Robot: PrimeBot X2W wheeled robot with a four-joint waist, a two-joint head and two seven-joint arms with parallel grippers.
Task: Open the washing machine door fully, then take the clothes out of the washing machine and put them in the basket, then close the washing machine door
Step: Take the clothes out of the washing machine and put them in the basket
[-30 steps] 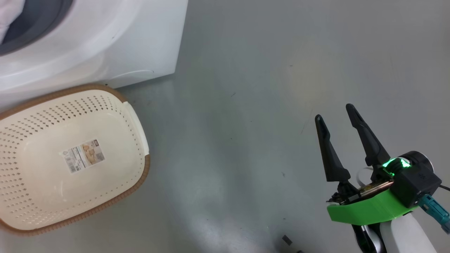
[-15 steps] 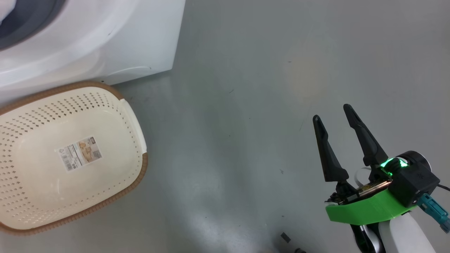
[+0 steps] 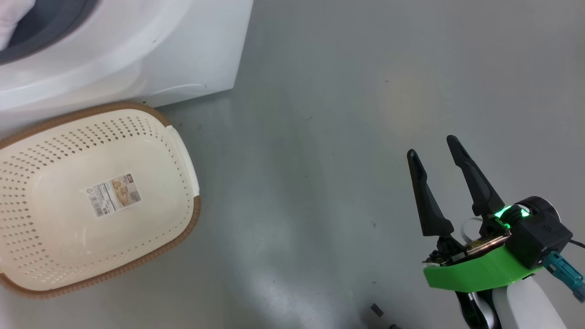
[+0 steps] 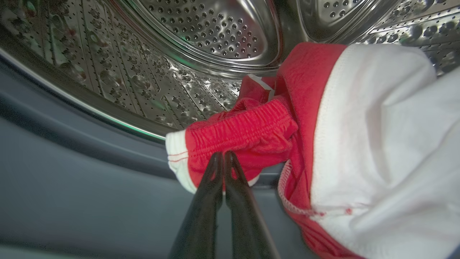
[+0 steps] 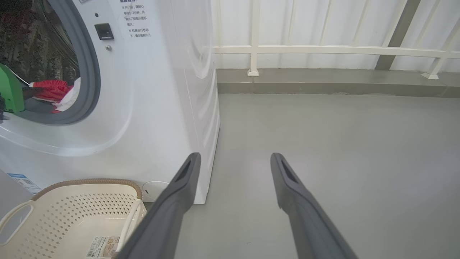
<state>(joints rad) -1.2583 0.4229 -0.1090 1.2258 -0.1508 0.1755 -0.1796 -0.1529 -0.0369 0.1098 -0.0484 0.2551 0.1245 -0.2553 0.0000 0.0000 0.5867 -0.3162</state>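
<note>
Inside the steel drum (image 4: 215,32) of the washing machine (image 3: 137,55), red and white clothes (image 4: 251,133) spill over the grey seal (image 4: 72,172). My left gripper (image 4: 223,154) is shut, its tips pinching the red elastic band of the clothes. In the right wrist view the clothes (image 5: 50,90) lie in the machine's (image 5: 161,90) opening beside my left arm's green part (image 5: 9,90). The cream basket (image 3: 194,219) sits on the floor before the machine, holding only its paper label. My right gripper (image 3: 432,146) hangs open over bare floor, far right of the basket. The washing machine door is out of view.
Grey floor (image 3: 320,137) stretches to the right of the machine and basket. A white railing (image 5: 323,50) on a low kerb runs along the back wall. The basket (image 5: 90,181) stands close against the machine's front, near its right corner.
The head view has shifted slightly, so machine and basket sit a little differently in the picture. My right gripper has held still and open. My left gripper has closed.
</note>
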